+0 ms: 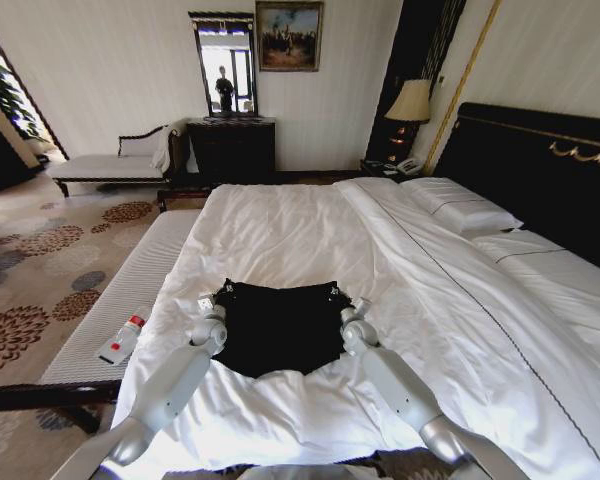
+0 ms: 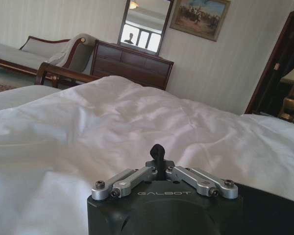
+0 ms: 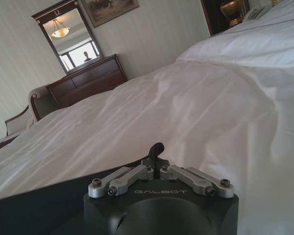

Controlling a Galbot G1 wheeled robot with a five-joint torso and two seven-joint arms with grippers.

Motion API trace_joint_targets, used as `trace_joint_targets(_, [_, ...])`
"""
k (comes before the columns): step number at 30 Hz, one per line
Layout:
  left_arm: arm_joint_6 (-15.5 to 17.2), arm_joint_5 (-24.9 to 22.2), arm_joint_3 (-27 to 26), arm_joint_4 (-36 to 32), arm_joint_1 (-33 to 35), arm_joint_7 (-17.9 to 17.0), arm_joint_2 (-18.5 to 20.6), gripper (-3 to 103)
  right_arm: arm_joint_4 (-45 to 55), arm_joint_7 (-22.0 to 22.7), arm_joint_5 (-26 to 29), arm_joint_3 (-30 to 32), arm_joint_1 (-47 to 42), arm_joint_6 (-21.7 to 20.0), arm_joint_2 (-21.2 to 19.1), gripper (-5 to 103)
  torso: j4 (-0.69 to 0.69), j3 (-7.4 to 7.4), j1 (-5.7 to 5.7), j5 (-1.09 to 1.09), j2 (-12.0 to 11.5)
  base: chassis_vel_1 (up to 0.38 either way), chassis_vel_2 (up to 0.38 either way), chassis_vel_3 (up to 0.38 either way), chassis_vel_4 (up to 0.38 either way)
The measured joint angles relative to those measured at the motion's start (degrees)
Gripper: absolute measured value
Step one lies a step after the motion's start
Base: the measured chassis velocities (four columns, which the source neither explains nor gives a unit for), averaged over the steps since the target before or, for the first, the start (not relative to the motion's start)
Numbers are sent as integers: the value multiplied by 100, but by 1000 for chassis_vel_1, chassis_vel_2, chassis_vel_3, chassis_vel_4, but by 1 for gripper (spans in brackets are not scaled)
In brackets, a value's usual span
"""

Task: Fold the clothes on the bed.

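Both claws (image 1: 224, 291) (image 1: 334, 291) on T-shirt (image 1: 280, 330)

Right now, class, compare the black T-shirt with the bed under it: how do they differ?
The T-shirt is black; the bed is white-sheeted. The T-shirt is small, covering one patch near the foot; the bed is far larger. The left end effector and right end effector sit at the T-shirt's far corners. Both are soft fabric, the T-shirt held up between both grippers.

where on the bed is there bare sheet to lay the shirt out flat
The widest bare stretch of the bed lies beyond the black T-shirt, toward the dresser. Another runs right of the right gripper, up to the pillows. It is crowded near the robot: both arms flank the shirt, the left gripper at its far left corner.
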Motion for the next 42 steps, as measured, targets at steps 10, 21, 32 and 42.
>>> trace_joint_targets(10, [-318, 801, -538, -1167, 1584, 285, 51, 1, 923, -137, -777, 433, -1212, 337, -27, 1, 4, 0, 0, -1, 0, 0, 0, 0, 0])
trace_joint_targets(21, [-543, 1267, -1126, -1671, 2668, 609, 255, 1, 1516, -234, -1709, 744, -2513, 625, 72, 1, 5, 0, 0, -1, 0, 0, 0, 0, 0])
trace_joint_targets(32, [-630, 1429, -1381, -2014, 3185, 727, 205, 1, 1880, -226, -1941, 959, -2855, 718, 52, 1, 5, 1, 1, -1, 0, 0, 0, 0, 0])
trace_joint_targets(42, [-675, 1549, -1360, -1865, 3249, 716, 135, 1, 1933, -214, -2101, 852, -3053, 743, 85, 1, 4, 2, 2, -2, -2, 0, 0, 0, 0])
